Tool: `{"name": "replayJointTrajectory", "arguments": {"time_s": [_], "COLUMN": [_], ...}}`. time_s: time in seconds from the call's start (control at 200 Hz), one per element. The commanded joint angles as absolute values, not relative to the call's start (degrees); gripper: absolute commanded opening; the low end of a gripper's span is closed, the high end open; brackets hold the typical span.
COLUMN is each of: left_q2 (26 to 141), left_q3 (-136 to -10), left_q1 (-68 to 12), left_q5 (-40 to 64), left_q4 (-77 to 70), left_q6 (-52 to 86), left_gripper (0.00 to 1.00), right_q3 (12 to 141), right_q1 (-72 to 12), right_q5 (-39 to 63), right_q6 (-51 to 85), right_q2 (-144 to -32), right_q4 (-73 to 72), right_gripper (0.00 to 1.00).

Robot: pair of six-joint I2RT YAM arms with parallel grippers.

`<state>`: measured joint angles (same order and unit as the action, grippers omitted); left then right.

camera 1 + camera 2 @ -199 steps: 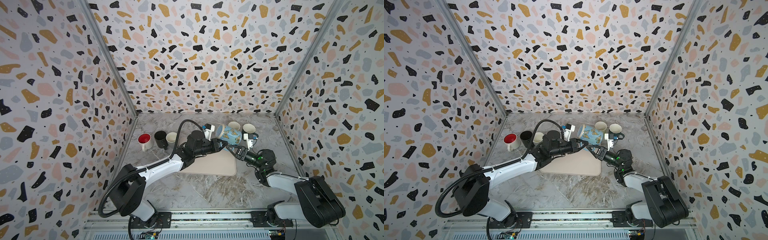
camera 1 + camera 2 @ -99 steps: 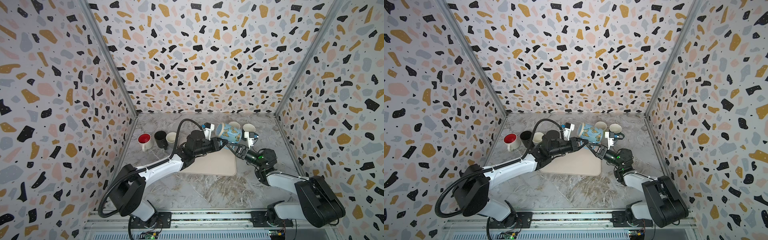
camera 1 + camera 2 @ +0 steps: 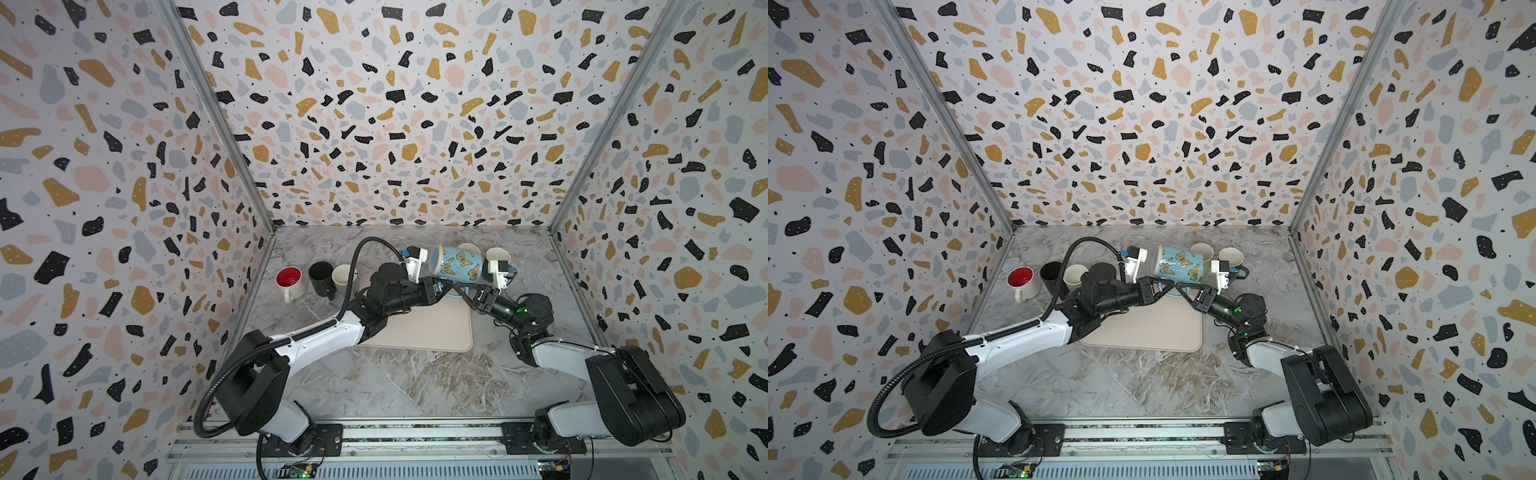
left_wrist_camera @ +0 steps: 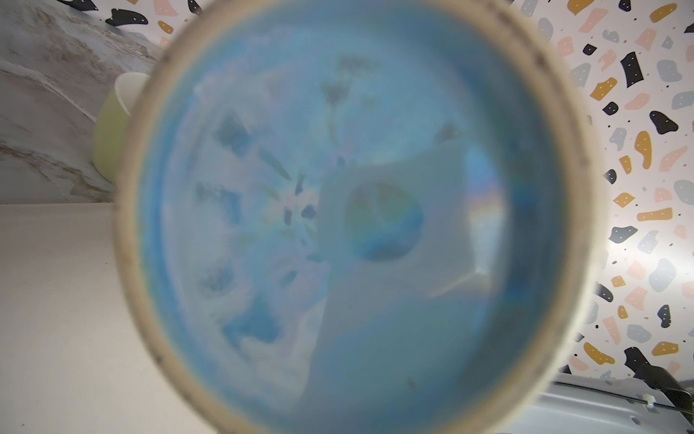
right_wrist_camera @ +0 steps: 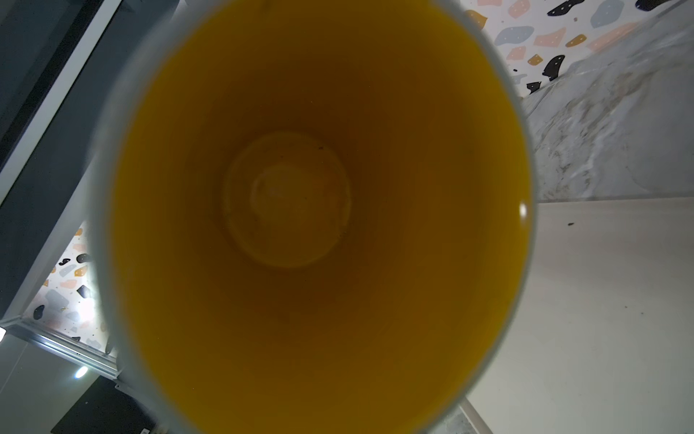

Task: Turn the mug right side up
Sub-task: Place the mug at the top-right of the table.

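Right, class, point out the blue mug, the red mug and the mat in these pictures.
blue mug (image 3: 457, 266): in a top view, on its butterfly-patterned side.
red mug (image 3: 289, 276): in a top view, on its red inside.
mat (image 3: 432, 328): in a top view, on a bare part.

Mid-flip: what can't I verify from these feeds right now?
Both top views: whether the right claw grips the butterfly mug, too small.
Left wrist view: blurred mug base fills it; left claw unseen there.
Right wrist view: mug's yellow inside fills it.
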<state>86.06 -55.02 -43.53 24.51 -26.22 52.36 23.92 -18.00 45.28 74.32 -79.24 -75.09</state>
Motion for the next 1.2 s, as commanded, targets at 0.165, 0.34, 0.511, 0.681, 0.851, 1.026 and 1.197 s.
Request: {"name": "replayJointTrajectory", "arguments": {"time_s": [0.165,0.34,0.511,0.681,0.851,1.026,1.197], "left_q2": [84.33,84.03,84.32,84.8,84.86,84.98,84.7], "left_q3": [-56.57,-56.58,-56.84,-57.99,-57.83,-58.27,-58.98], "left_q1": [-44.91,-44.9,-44.76,-44.77,-44.79,-44.8,-44.8], "left_q5": [27.65,25.8,24.92,24.89,24.48,23.96,23.34], "left_q4": [-29.21,-26.32,-25.06,-23.87,-23.56,-22.21,-20.18], "left_q6": [51.75,48.75,47.89,47.09,47.02,46.27,44.87], "left_gripper": [0.46,1.0,1.0,1.0,1.0,1.0,1.0], "right_q3": [27.07,27.93,28.55,28.92,29.2,29.23,29.34], "right_q1": [-17.93,-17.93,-17.93,-17.9,-17.43,-16.11,-14.97], "right_q5": [43.4,42.74,42.11,41.16,40.43,40.17,39.99], "right_q6": [68.17,64.1,61.07,57.92,55.9,55.4,54.5], "right_q2": [-78.92,-76.93,-74.61,-72.05,-70.19,-69.09,-67.79], "right_q4": [-77.53,-70.07,-65.61,-60.41,-56.56,-54.44,-52.16], "right_gripper": [0.0,0.0,0.0,0.0,0.0,0.0,0.0]}}
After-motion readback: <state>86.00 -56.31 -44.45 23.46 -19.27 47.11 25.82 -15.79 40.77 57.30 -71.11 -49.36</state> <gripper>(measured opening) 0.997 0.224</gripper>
